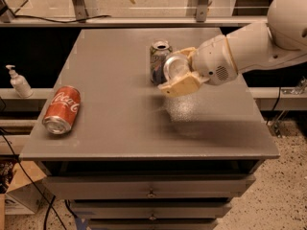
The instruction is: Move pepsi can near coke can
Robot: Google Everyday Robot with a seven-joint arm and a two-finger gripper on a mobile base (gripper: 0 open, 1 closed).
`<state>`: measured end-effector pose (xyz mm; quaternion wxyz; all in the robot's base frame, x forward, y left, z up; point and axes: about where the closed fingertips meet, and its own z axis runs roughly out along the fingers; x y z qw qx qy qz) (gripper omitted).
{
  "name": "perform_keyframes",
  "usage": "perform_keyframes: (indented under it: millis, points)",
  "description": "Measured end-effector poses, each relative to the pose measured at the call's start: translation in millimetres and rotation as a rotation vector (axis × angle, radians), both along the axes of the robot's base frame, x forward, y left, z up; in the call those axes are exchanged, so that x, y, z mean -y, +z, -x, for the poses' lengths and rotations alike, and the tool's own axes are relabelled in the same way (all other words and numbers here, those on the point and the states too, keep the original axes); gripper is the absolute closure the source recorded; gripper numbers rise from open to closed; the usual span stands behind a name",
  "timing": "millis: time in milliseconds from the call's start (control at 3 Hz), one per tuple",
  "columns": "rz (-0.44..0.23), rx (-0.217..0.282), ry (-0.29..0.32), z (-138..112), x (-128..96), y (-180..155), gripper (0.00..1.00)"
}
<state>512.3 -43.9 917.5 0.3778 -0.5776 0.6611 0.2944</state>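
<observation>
The coke can (61, 109), red-orange with white script, lies on its side near the left front edge of the grey table (120, 128). An upright can with pale silvery sides and a green pattern, which is not the pepsi can (157, 60) held in my gripper, stands at the middle back of the table. My gripper (178, 83), on the white arm reaching in from the right, is right beside this can on its right front side. It hides the can's right part. I cannot tell whether it touches the can.
A white pump bottle (19, 83) stands on a ledge left of the table. Drawers (151, 188) sit under the tabletop. A cardboard box (19, 195) and cables lie on the floor at the lower left. A metal frame runs behind the table.
</observation>
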Motion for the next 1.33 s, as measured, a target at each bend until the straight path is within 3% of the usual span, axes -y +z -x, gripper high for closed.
perform_keyframes:
  millis: [333,667,1333]
  points:
    - [-0.013,-0.023,-0.027,-2,4,-7,0.83]
    - [-0.096,-0.014,0.022,-9,-23,-5,1.00]
    - [-0.265,0.012,0.188,-20,-97,2,1.00]
